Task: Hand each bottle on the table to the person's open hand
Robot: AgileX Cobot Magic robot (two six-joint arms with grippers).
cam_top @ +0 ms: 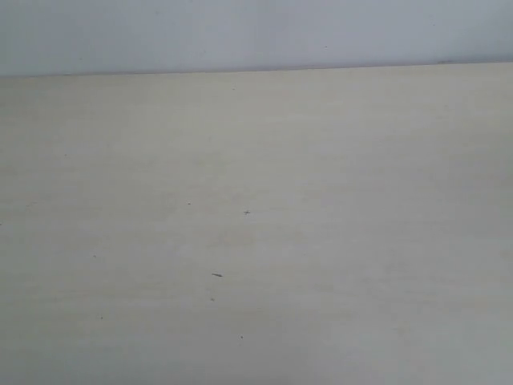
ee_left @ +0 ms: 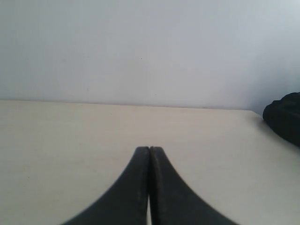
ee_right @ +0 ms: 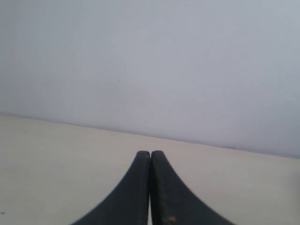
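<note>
No bottles are showing in any of the three views, so the relation the coming move depends on cannot be read. Which way a bottle is lying from either pincer, how its long axis is running, and which arm is sitting nearer to it are all impossible to tell. The exterior view is taking in only the pale desk [cam_top: 321, 241], which is carrying a few tiny dark specks [cam_top: 216, 275] around its middle. The desk's far edge is meeting a plain grey wall [cam_top: 240, 32]. The left pincer [ee_left: 149, 151] is clenched, with its two black fingers pressing flat against each other and nothing between them. It is pointing across bare desk toward the far edge. The right pincer [ee_right: 150, 153] is clenched in the same way, grasping nothing and also facing the far edge and the wall. Neither pincer is appearing in the exterior view. The person's open hand is not appearing anywhere either. The count is zero bottles in sight, zero hands, two pincers, and one dark bulky thing [ee_left: 285, 117] that is sitting just past a far corner of the desk and is too cut off to identify. My judgement is that neither arm is yet having a target to reach for, so the bottles must be lying outside what these cameras are covering.
</note>
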